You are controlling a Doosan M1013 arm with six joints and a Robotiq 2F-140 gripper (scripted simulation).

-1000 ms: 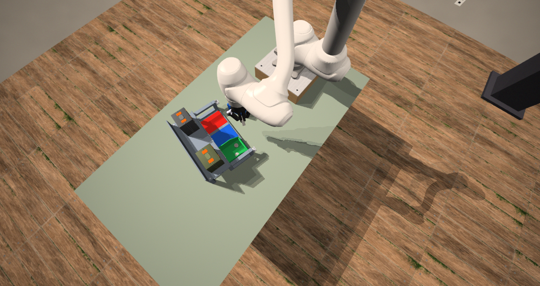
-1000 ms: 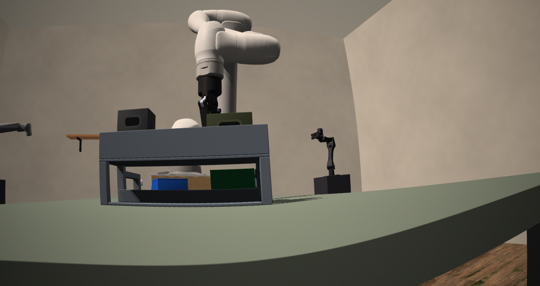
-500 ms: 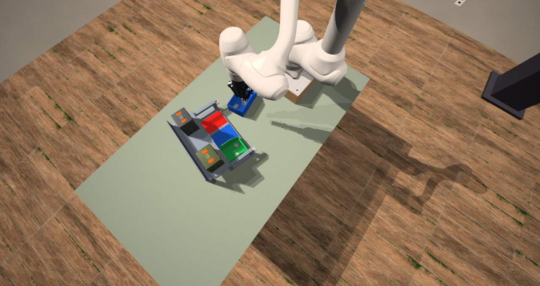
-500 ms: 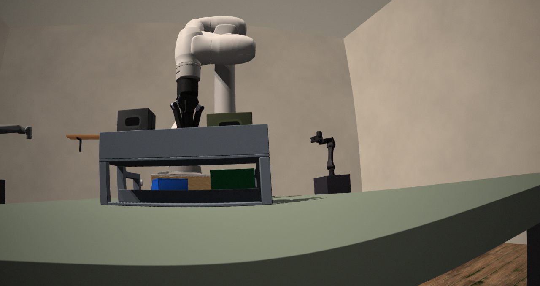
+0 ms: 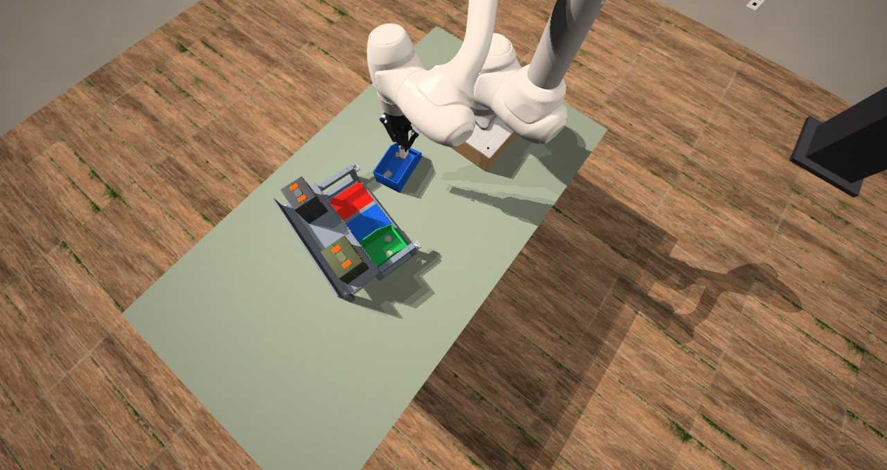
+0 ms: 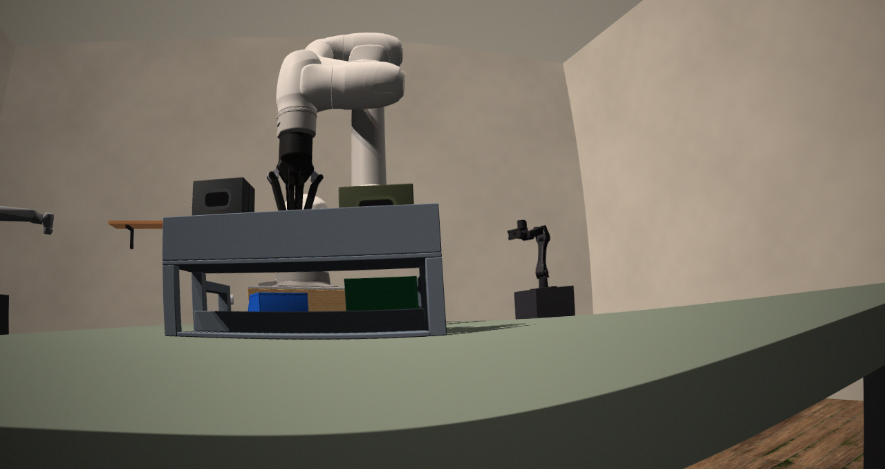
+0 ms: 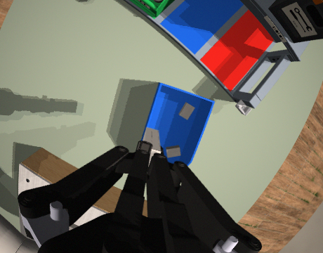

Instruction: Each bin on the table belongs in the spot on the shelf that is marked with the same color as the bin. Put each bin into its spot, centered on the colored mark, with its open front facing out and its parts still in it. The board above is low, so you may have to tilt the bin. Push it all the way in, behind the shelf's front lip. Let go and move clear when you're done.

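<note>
The blue bin (image 5: 396, 168) (image 6: 277, 301) (image 7: 180, 126) stands on the table just outside the shelf (image 5: 310, 238) (image 6: 296, 234) (image 7: 274, 58), with small grey parts (image 7: 187, 111) in it. My gripper (image 5: 402, 149) (image 6: 295, 201) (image 7: 149, 138) is shut with nothing between the fingers. It hangs above the bin's wall on the side away from the shelf. The green bin (image 5: 384, 244) (image 6: 380, 292) sits in the shelf at one end, with its parts in it. The blue mark (image 5: 366, 222) (image 7: 203, 10) and the red mark (image 5: 351, 197) (image 7: 236, 52) beside it are bare.
A black box (image 5: 303, 197) (image 6: 222, 196) (image 7: 304, 14) and an olive box (image 5: 344, 261) (image 6: 375, 195) stand on the shelf's top board. The arm's wooden base block (image 5: 490, 148) (image 7: 45, 169) is close behind the blue bin.
</note>
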